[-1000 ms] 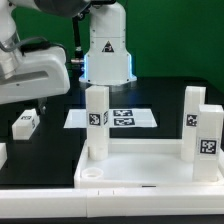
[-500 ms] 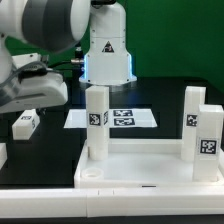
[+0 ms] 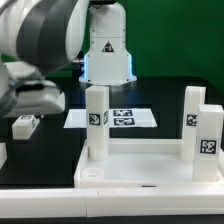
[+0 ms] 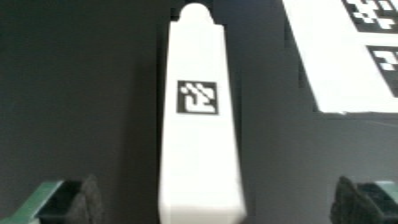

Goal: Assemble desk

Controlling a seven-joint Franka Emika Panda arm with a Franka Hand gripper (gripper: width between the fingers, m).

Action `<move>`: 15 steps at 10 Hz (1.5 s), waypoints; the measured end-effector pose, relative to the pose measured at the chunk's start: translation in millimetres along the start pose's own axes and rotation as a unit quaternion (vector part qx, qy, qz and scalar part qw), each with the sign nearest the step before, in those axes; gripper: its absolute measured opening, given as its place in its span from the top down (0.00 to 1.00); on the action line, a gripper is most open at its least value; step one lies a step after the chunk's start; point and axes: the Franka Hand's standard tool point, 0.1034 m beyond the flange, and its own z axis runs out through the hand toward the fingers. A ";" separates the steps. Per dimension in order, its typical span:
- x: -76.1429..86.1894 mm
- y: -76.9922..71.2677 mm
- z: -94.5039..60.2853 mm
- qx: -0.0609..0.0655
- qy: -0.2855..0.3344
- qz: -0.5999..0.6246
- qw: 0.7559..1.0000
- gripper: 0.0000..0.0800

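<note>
The white desk panel [image 3: 140, 170] lies at the front of the exterior view. Three white legs stand upright in it: one on the left [image 3: 95, 122] and two on the right [image 3: 191, 118] [image 3: 208, 140]. A fourth leg [image 3: 25, 125] lies loose on the black table at the exterior view's left. My gripper [image 3: 35, 100] hangs just above it. In the wrist view this tagged leg [image 4: 199, 110] lies lengthwise between my open gripper [image 4: 214, 195], with one dark fingertip [image 4: 63, 195] on each side and a gap to the leg. Nothing is held.
The marker board [image 3: 110, 118] lies flat on the table behind the panel, and its edge shows in the wrist view [image 4: 356, 50]. The robot base [image 3: 108, 50] stands at the back. The arm's large body fills the exterior view's upper left.
The arm has come slightly lower and turned its gripper above the loose leg. The panel and the standing legs have not moved.
</note>
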 end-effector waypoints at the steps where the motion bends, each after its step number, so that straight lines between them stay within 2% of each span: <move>1: 1.5 -0.3 8.8 0.000 -0.008 0.005 1.000 0.19; 2: -0.3 0.4 18.8 0.004 -0.017 0.011 1.000 0.19; 4: 2.8 1.4 23.4 0.001 -0.016 0.012 1.000 0.19; 6: 2.5 2.6 23.6 0.002 -0.016 0.013 1.000 0.50; 7: 2.5 2.7 23.7 0.002 -0.016 0.013 1.000 0.50; 8: 2.2 3.0 23.7 0.002 -0.016 0.013 1.000 0.64; 9: 2.3 2.8 22.9 0.002 -0.015 0.013 1.000 0.64; 10: -2.9 -4.0 8.3 0.001 -0.011 0.008 1.000 0.64; 11: -15.3 -16.4 -16.9 0.006 -0.004 -0.002 1.000 0.64; 12: -21.3 -24.5 -47.2 0.006 0.041 -0.037 0.998 0.64; 13: -22.2 -22.6 -67.7 -0.008 0.111 -0.061 0.992 0.64; 14: -22.0 -16.6 -57.0 -0.017 0.161 -0.059 0.985 0.64; 15: -27.6 -17.1 -51.0 -0.012 0.173 -0.057 0.983 0.64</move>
